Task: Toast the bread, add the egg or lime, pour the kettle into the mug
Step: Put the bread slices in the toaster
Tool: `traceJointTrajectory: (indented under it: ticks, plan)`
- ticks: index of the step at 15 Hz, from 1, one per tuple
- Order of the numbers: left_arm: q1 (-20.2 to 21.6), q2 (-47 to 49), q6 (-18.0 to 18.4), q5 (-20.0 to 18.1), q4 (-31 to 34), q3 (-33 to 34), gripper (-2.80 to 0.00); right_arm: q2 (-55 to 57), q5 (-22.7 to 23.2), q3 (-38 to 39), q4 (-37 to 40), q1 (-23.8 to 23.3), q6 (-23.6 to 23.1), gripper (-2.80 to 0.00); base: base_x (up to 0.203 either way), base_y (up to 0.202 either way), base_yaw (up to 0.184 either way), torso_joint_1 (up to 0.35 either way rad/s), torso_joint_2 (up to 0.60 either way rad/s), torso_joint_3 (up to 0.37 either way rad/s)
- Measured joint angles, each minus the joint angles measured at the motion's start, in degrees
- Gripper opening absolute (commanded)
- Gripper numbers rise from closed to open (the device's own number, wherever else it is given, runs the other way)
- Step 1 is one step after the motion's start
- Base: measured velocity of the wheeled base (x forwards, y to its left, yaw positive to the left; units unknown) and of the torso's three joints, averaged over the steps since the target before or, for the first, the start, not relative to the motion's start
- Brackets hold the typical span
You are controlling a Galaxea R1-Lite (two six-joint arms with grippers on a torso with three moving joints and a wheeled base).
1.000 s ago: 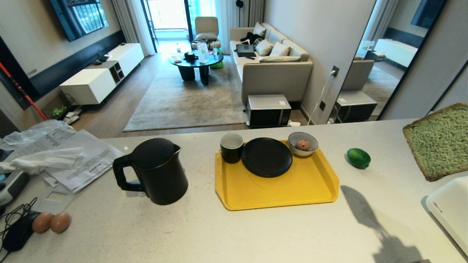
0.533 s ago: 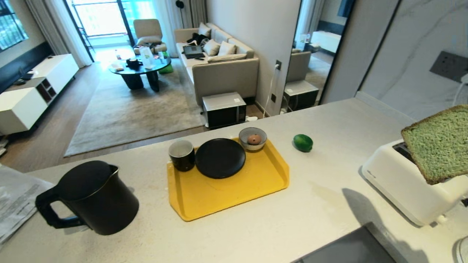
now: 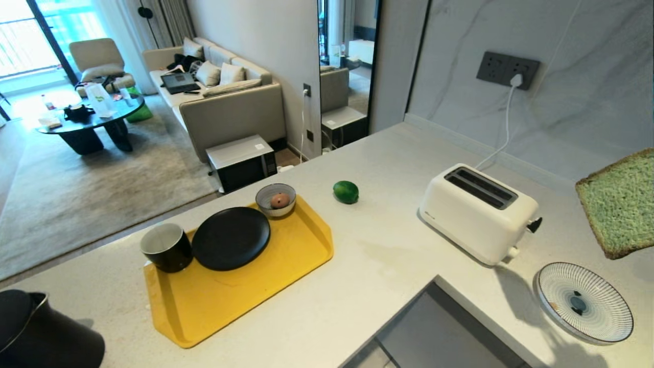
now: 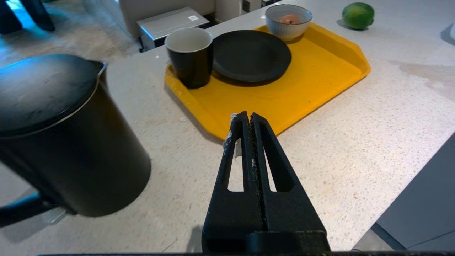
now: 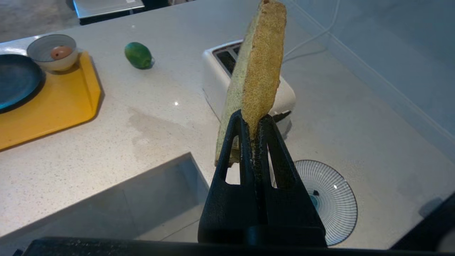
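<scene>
The right hand [image 5: 252, 119] pinches the bread [image 5: 257, 67] by its lower edge, upright in the air near the toaster [image 3: 477, 212]. The left hand [image 4: 247, 119] is closed and empty above the counter [image 3: 388, 266], beside the kettle [image 4: 60, 138]. The lime [image 3: 346, 191] lies between tray [image 3: 225, 306] and toaster.

Porous bread [image 3: 621, 202], glossy lime [image 3: 346, 191], matt kettle [image 4: 60, 138], speckled stone counter [image 3: 388, 255].

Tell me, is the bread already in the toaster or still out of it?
Out. The right gripper holds the bread in the air, and both slots of the toaster look empty.
</scene>
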Motion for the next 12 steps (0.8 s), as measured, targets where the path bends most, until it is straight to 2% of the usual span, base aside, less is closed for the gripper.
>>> traceJointTrajectory:
  ticks: [12]
  plan:
    - [0.0,0.0,0.0,0.0,0.0,0.0,-2.8,0.7,0.28,-0.3,-0.4,0.0,0.17,-2.8,0.0,0.0,0.0,0.0,0.0,0.0]
